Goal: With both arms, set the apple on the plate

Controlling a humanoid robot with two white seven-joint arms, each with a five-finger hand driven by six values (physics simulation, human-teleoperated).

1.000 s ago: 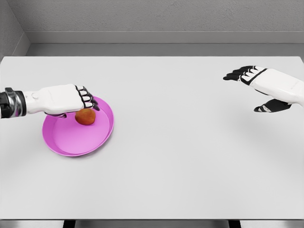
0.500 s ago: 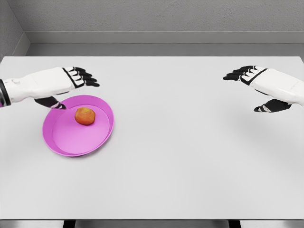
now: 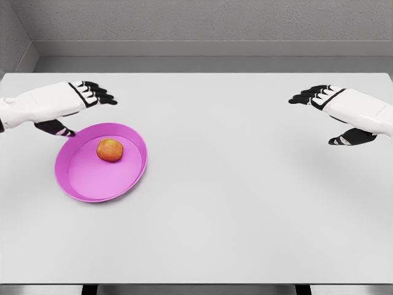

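Grey walls close in behind a wide white surface point(image 3: 245, 203), and over its left edge the left hand point(image 3: 73, 101) now hangs with its dark fingers stretched out and relaxed, holding nothing. A second ago that hand sat cupped right over the apple point(image 3: 110, 149) above the plate; half a second ago it had already let go and lifted toward the far left, and it has since drawn back a little further, so that only its thumb reaches near the plate's far-left rim. Outward from the hand, the pink plate point(image 3: 86, 184) lies in the same spot throughout, and the apple rests inside it, toward the far side of the dish, upright and apart from any finger. It has not rolled between the last two looks, which suggests that the release was clean. Well apart on the far right, the right hand point(image 3: 331, 110) hovers above the surface with its fingers spread and empty, unmoved across all three moments. Judged from this, the placing is done and the left arm is simply retreating.
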